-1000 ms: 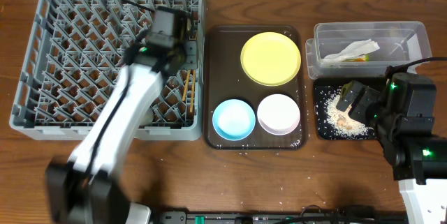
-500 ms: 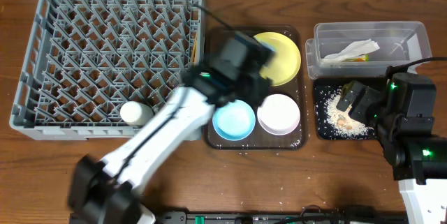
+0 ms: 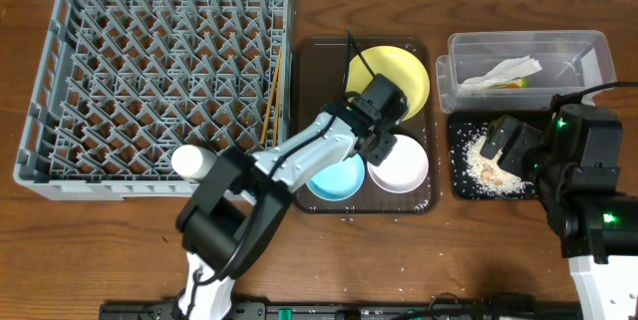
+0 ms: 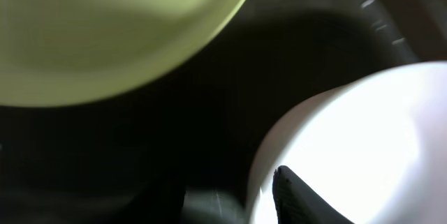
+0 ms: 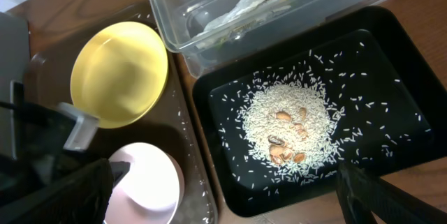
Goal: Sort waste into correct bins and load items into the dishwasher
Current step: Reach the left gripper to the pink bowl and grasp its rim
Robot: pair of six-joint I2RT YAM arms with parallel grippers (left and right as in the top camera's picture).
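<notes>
left end effector [image 3: 384, 133]: low over the brown serving tray [image 3: 299, 111] at frame centre, between yellow plate and white bowl; fingers apart, gripping nothing (wrist view: one dark finger [image 4: 300, 196] at the white bowl's rim, the other just a blur at lower left)
right end effector [image 3: 501, 143]: over the black tray at right of frame; fingers spread wide, empty
dish rack [image 3: 60, 182]: grey, fills upper left of the bench [image 3: 449, 250]
chopsticks [image 3: 269, 101]: in the rack, lying along its right edge
white cup [image 3: 189, 160]: in the rack, lower right corner, lying on its side
yellow plate [image 3: 399, 76]: upper part of the brown tray, partly under the left arm
light blue bowl [image 3: 334, 175]: lower left of the brown tray, just beside the white bowl
white bowl [image 3: 404, 165]: lower right of the brown tray
clear tub [image 3: 598, 41]: upper right, touching the black tray's top edge
napkin [image 3: 503, 71]: crumpled, inside the tub
wrapper packet [image 3: 513, 84]: in the tub under the napkin, mostly hidden
black tray [image 3: 459, 185]: right of the brown tray
rice scraps [image 5: 286, 123]: heaped mid-tray in the black tray with a few brown bits, loose grains scattered around
</notes>
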